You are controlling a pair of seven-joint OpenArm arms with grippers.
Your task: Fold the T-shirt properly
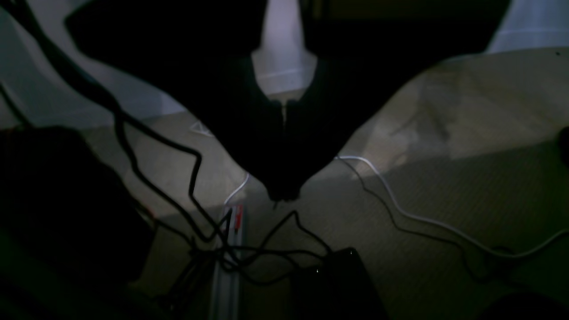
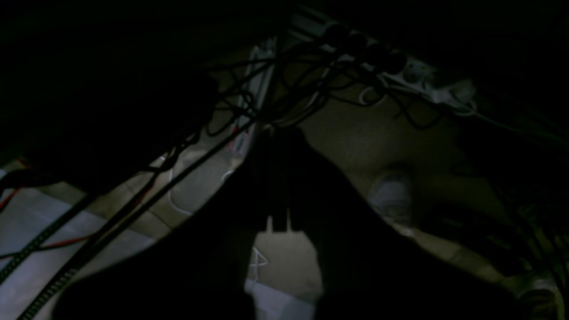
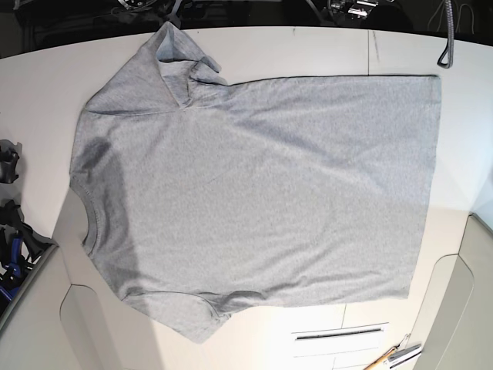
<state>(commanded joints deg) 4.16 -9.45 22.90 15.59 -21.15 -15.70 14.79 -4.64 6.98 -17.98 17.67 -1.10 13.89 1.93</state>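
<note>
T-shirt: we see the grey T-shirt (image 3: 254, 193) spread flat across the middle of the base view, plain side up, no lettering showing.
Orientation: the neck opening sits at the left edge of the frame, the hem runs down the right side, one sleeve points to the upper left and the other to the lower left.
Surface: it lies on a white table (image 3: 31, 85), whose bare top shows at the upper left.
Left gripper: in the left wrist view, the left gripper (image 1: 284, 109) is a dark silhouette at upper centre, its jaws drawn together to a thin slit, holding nothing.
Right gripper: in the right wrist view, the right gripper (image 2: 278, 224) rises dark from the bottom centre; we cannot tell how its jaws stand.
Below the arms: both wrist cameras look onto dim carpet (image 1: 444, 191) with tangled black cables (image 1: 195, 178); neither shows the T-shirt.
</note>
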